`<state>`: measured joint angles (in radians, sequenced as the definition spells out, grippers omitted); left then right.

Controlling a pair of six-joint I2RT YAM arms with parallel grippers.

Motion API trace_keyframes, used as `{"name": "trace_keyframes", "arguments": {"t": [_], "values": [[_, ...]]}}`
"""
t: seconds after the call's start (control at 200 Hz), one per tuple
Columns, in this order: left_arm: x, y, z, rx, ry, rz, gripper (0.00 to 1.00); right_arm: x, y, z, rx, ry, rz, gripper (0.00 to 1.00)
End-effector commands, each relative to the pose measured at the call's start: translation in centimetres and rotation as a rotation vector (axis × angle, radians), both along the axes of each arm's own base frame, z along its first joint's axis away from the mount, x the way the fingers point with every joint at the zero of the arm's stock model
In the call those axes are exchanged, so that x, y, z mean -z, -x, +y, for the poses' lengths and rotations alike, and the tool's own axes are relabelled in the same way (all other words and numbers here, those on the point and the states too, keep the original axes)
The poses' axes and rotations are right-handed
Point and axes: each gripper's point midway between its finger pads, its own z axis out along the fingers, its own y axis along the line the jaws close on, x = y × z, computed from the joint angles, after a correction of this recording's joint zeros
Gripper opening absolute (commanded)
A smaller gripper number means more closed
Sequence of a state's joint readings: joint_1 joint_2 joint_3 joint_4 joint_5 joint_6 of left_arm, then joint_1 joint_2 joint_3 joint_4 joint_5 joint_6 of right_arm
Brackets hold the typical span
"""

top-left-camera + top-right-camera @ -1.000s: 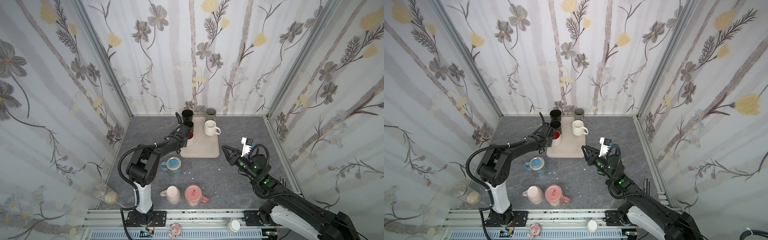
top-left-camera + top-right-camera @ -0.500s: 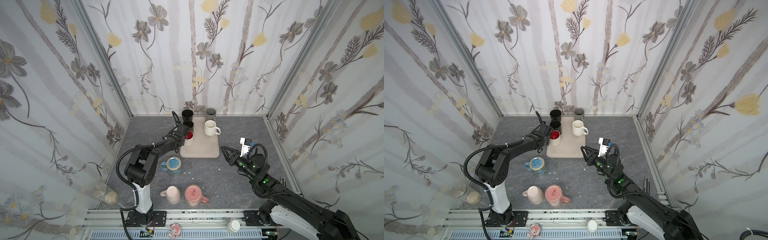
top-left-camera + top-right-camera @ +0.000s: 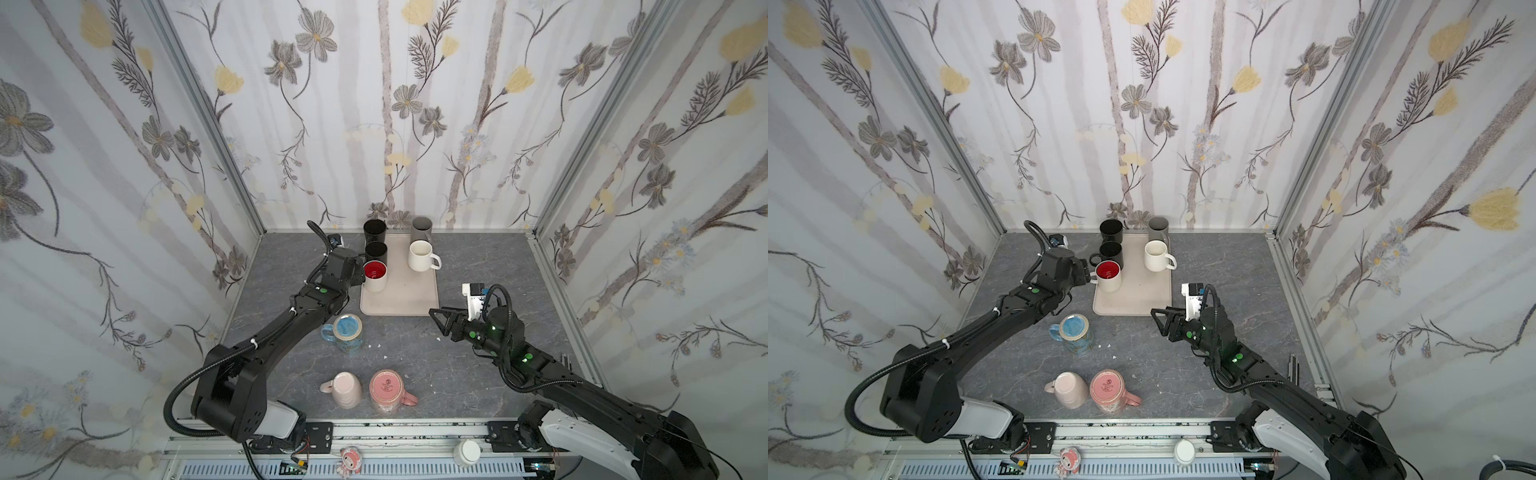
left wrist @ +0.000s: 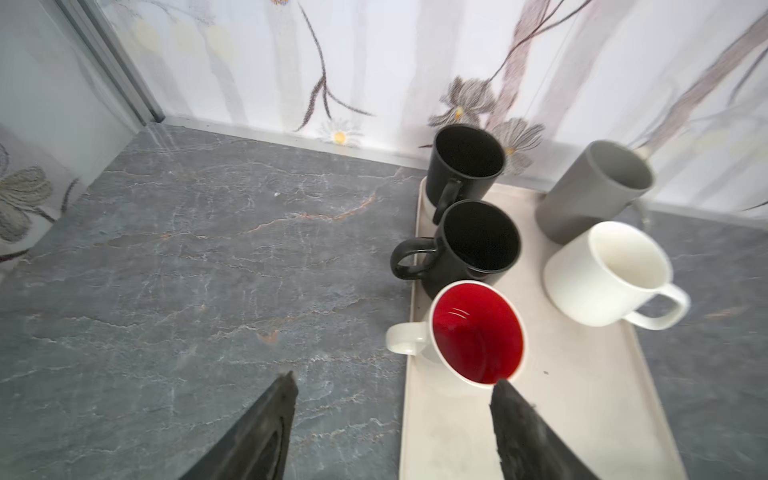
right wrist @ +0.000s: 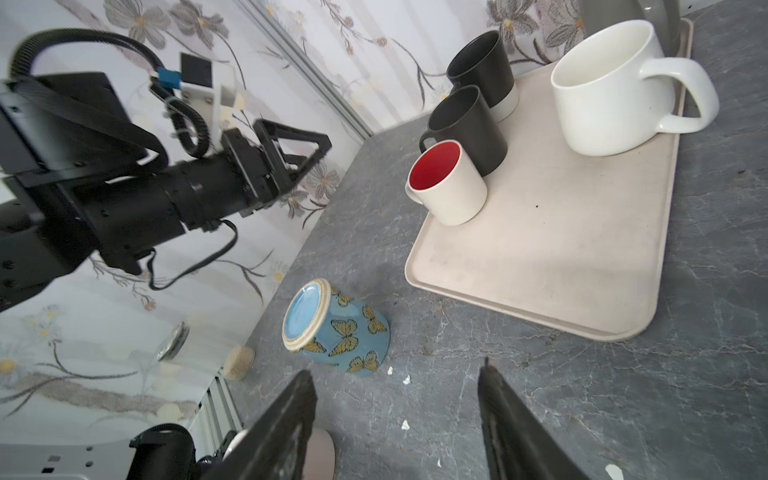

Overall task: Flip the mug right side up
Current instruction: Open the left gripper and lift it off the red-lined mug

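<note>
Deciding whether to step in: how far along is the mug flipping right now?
Done: five mugs stand upright on the tray, the red-lined mug beside the open left hand. In hand: nothing; the right hand is open and empty too. Left: the butterfly mug, pale pink mug and pink mug sit base-up on the table.

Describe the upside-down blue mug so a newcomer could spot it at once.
Find the beige tray at the back of the table. Just off its near left corner stands the blue mug, base up. Only it has yellow butterflies; the pale pink mug and the darker pink mug sit nearer the front.
</note>
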<state>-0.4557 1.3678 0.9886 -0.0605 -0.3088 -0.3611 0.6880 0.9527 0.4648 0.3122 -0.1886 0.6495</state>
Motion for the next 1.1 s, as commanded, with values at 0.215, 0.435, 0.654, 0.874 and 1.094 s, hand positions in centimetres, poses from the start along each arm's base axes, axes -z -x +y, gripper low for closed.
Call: {"name": "trace_keyframes", "arguments": {"t": [0.215, 0.435, 0.654, 0.874, 1.094], "values": [[-5.4, 5.6, -1.1, 0.118, 0.352, -0.159, 1.00, 3.6, 5.5, 4.1, -0.288, 0.289, -0.001, 0.72], [-5.1, 7.9, -0.7, 0.137, 0.444, -0.179, 1.00, 5.9, 9.4, 5.2, -0.440, 0.406, 0.026, 0.73], [-3.5, 9.0, -0.1, 0.124, 0.455, -0.163, 1.00, 7.9, 13.9, 5.9, -0.578, 0.514, 0.033, 0.74], [-2.6, 9.1, 0.6, 0.090, 0.428, -0.153, 1.00, 10.1, 16.9, 6.0, -0.651, 0.666, 0.022, 0.73], [-2.4, 9.2, 0.8, 0.089, 0.425, -0.154, 1.00, 10.8, 17.8, 6.3, -0.662, 0.740, -0.040, 0.68]]}}
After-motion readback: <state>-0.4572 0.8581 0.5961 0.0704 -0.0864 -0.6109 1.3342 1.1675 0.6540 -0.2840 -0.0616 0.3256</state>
